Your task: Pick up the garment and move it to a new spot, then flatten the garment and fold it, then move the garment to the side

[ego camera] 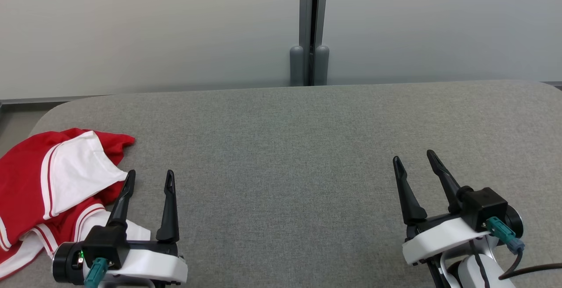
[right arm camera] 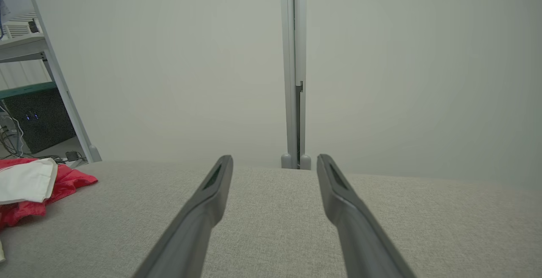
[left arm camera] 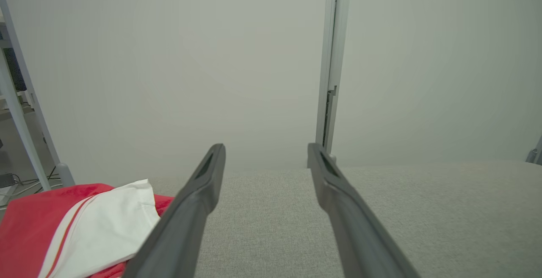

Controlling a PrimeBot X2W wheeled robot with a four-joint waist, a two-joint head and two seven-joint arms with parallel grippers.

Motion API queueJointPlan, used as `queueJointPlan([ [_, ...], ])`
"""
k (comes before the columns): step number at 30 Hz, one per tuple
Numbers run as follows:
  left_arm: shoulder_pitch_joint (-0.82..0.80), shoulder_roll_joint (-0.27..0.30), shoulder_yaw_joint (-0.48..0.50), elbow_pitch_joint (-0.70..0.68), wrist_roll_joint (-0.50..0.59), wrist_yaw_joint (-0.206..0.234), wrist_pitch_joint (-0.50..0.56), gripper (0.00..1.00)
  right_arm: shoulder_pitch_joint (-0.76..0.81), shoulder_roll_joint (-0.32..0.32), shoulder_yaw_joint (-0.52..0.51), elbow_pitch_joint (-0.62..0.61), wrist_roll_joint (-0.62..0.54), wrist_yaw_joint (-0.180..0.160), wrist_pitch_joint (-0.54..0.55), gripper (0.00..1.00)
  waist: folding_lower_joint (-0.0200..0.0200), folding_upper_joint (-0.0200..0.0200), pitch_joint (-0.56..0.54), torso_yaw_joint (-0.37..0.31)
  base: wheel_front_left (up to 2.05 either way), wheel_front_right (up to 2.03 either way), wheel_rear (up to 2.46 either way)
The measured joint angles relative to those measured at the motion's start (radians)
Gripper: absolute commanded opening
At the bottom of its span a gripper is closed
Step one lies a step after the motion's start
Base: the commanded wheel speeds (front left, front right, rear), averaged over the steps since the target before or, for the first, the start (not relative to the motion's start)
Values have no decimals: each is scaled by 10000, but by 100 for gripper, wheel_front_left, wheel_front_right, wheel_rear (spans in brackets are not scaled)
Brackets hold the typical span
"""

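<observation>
Garment: red with white panels and stripes, crumpled in a heap at the left end of the grey surface, running past the head view's left edge.
Left end effector: fingers spread wide, gripping nothing, well above the surface and pointing away from the robot.
Right end effector: equally wide open and empty, well apart from the cloth at the right.
Key relation: the garment lies just to the left of the left end effector. Its outer finger overlaps the cloth's edge in the head view, but does not touch it. The left arm is much nearer.
Long axis: the heap runs roughly near-to-far, and the bunching hides its true length.
Surroundings: a post between frosted panels stands behind the surface.
Obstruction: nothing appears to block a leftward reach.
</observation>
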Motion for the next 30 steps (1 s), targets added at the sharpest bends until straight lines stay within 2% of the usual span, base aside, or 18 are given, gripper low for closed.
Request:
queueJointPlan([
  [9,42,2,-71,35,267,15,-111,100,0,10,117,36,-318,0,-109,100,0,0,-69,-3,0,0,0],
  [30,49,4,-12,349,-167,84,-111,100,63,23,136,71,-171,0,-109,100,0,0,-85,86,0,0,0],
])
